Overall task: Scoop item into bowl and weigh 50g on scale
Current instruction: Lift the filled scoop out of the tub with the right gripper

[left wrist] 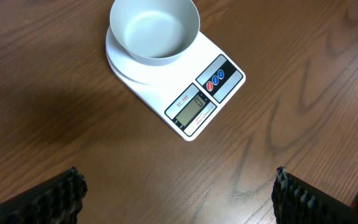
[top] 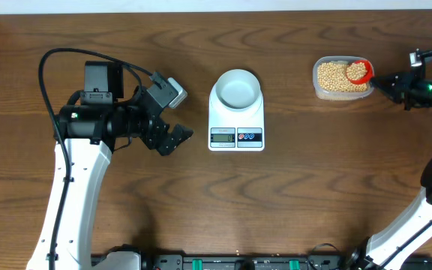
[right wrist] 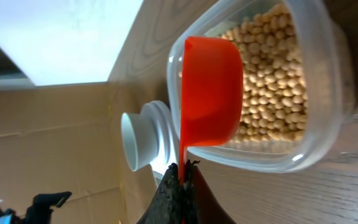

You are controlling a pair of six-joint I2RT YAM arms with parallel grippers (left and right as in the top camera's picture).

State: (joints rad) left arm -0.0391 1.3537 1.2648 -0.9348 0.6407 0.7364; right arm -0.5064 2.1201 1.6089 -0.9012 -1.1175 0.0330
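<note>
The pale bowl (top: 236, 90) stands empty on the white scale (top: 236, 129) at the table's middle; in the left wrist view the bowl (left wrist: 155, 29) sits on the scale (left wrist: 194, 93), whose display reads 0. The tan beans (top: 336, 76) fill a clear tub (top: 322, 91) at the back right. My right gripper (top: 385, 82) is shut on the handle of a red scoop (top: 358, 70) held over the beans; the right wrist view shows the scoop (right wrist: 210, 93) at the tub (right wrist: 328, 93), fingers (right wrist: 182, 180) pinching its handle. My left gripper (top: 172, 139) is open and empty, left of the scale.
Bare wood table lies between the scale and the tub. The table's back edge runs just behind the tub. A cardboard wall (right wrist: 48, 143) shows in the right wrist view.
</note>
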